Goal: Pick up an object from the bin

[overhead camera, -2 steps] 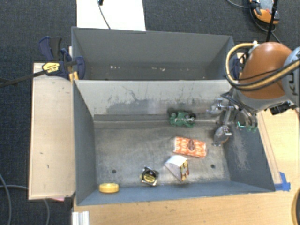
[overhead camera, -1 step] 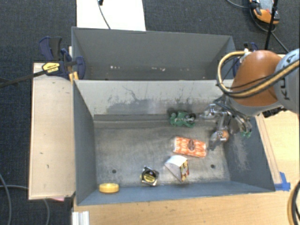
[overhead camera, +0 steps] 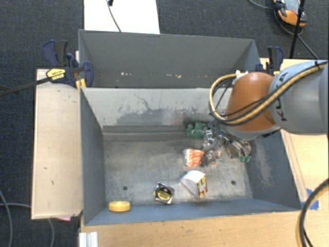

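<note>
Pale wooden boards lie along the left, front and right sides of the grey metal bin (overhead camera: 91,153) you are looking down into. Your arm (overhead camera: 304,106) comes in from the right, its rounded orange wrist cover (overhead camera: 250,101) wrapped by looped cables, and the hand (overhead camera: 213,149) hangs low over the right half of the bin floor. You cannot tell whether the hand is apart or together.

Just to its left, at its tip, lies a crumpled orange-and-white packet (overhead camera: 194,158), small and creased, near the middle of the floor. Behind that, against the back wall, sits a dark green lumpy toy (overhead camera: 195,131). Nearer the front wall you have a white carton with an orange-printed side (overhead camera: 195,183), a small black-and-yellow tape measure (overhead camera: 163,193) beside it, and a flat yellow disc (overhead camera: 119,206) in the front left corner.
</note>
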`<state>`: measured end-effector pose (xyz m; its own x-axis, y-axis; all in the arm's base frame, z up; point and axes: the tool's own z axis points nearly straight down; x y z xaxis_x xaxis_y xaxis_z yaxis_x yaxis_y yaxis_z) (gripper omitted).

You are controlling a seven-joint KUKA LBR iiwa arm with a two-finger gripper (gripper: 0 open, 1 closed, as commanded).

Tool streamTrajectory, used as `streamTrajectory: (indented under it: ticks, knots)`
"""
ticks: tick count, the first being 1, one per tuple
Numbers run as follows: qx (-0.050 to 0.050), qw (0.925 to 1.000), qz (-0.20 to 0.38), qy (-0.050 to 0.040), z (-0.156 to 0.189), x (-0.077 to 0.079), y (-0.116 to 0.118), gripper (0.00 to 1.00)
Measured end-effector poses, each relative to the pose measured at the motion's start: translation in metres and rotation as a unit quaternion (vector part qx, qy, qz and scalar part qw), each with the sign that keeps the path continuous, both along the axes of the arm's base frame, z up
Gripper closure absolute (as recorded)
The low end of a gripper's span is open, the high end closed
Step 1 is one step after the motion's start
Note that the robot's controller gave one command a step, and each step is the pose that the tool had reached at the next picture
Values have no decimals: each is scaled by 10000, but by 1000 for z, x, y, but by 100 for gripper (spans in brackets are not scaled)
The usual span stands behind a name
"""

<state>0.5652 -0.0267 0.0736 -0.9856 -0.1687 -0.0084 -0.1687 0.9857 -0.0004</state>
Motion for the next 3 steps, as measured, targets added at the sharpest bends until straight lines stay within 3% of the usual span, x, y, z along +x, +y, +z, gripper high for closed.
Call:
streamTrajectory:
  ticks: [1, 2, 3]
  knots:
    - [0, 10000, 5, 0, 0, 0, 0, 100]
    - [-5, 9995, 308, 24, 119, 24, 6, 100]
    - [-4, 9995, 308, 24, 119, 24, 6, 100]
